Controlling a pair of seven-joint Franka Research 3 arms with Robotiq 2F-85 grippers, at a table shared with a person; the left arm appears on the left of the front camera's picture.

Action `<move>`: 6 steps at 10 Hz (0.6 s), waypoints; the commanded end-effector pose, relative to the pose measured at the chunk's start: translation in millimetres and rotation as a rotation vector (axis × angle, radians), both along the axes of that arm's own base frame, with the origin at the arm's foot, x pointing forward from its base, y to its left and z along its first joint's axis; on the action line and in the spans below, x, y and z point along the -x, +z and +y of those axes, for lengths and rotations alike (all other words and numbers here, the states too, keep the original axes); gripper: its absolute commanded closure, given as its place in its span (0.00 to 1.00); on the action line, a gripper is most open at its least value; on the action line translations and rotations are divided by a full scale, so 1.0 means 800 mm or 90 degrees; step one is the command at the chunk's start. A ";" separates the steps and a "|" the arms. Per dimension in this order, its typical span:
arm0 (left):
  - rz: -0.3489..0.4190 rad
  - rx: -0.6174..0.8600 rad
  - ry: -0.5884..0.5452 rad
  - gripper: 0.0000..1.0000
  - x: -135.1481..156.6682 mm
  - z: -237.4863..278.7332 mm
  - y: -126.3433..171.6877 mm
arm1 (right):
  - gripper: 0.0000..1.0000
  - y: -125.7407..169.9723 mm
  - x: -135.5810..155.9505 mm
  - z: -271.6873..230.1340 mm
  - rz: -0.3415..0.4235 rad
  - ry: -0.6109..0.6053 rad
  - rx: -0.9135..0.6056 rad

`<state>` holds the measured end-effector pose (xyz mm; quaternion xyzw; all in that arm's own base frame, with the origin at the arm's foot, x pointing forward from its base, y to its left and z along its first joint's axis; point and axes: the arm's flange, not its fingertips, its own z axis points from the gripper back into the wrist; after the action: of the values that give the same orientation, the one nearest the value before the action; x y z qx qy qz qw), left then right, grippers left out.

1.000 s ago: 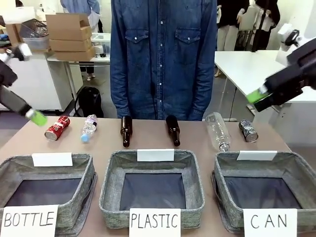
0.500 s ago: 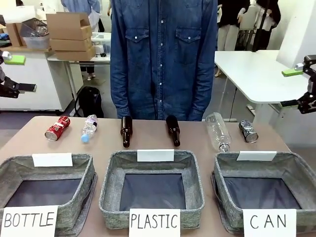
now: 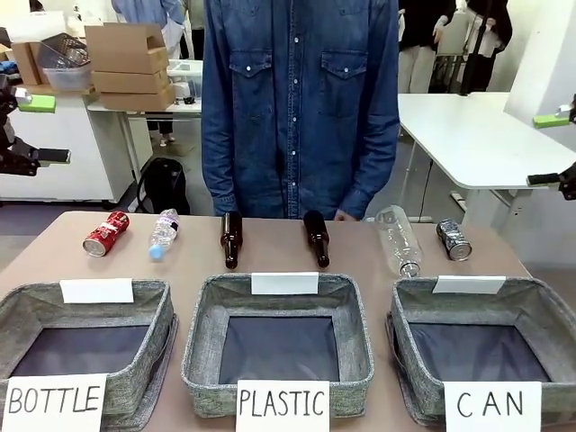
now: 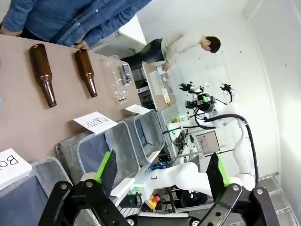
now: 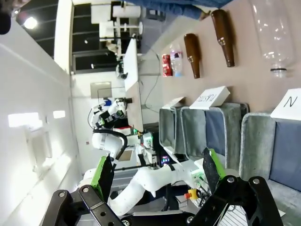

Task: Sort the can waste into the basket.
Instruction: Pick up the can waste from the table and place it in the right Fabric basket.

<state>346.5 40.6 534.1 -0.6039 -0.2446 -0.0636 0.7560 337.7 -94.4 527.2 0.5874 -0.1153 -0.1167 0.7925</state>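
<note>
The red can (image 3: 105,233) lies on its side at the table's far left; in the right wrist view the red can (image 5: 166,65) is small and far off. The dark blue can (image 3: 454,239) lies at the far right, behind the grey basket (image 3: 540,306) signed "CAN". The blue can (image 4: 126,74) sits next to a clear bottle in the left wrist view. My left gripper (image 3: 36,130) hangs open at the left edge, above and left of the red can. My right gripper (image 3: 551,149) is open at the right edge, above the blue can. Both wrist views show green-padded jaws apart with nothing between them: left gripper (image 4: 162,172), right gripper (image 5: 157,173).
Two brown bottles (image 3: 230,238) (image 3: 316,237), a small plastic bottle (image 3: 161,233) and a large clear bottle (image 3: 398,238) lie along the far edge. Baskets signed "BOTTLE" (image 3: 153,301) and "PLASTIC" (image 3: 202,306) stand in front. A person in a denim shirt (image 3: 297,108) stands behind the table.
Both arms have drawn up and outward to the picture's edges. The left gripper has left the red can's side; the right has risen away from the blue can. The cans have not moved.
</note>
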 end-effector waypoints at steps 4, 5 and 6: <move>-0.015 0.023 -0.009 0.00 -0.002 0.002 0.000 | 0.00 -0.007 -0.003 0.003 0.012 0.007 -0.001; -0.015 0.023 -0.009 0.00 -0.002 0.002 0.000 | 0.00 -0.002 -0.028 0.028 0.042 0.007 0.173; -0.015 0.023 -0.009 0.00 -0.002 0.002 0.000 | 0.00 0.002 -0.040 0.039 0.048 -0.038 0.344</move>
<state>346.3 43.1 533.2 -0.6120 -0.2421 -0.0622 0.7503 357.0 -76.0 523.4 0.4821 -0.1202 -0.1130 0.8604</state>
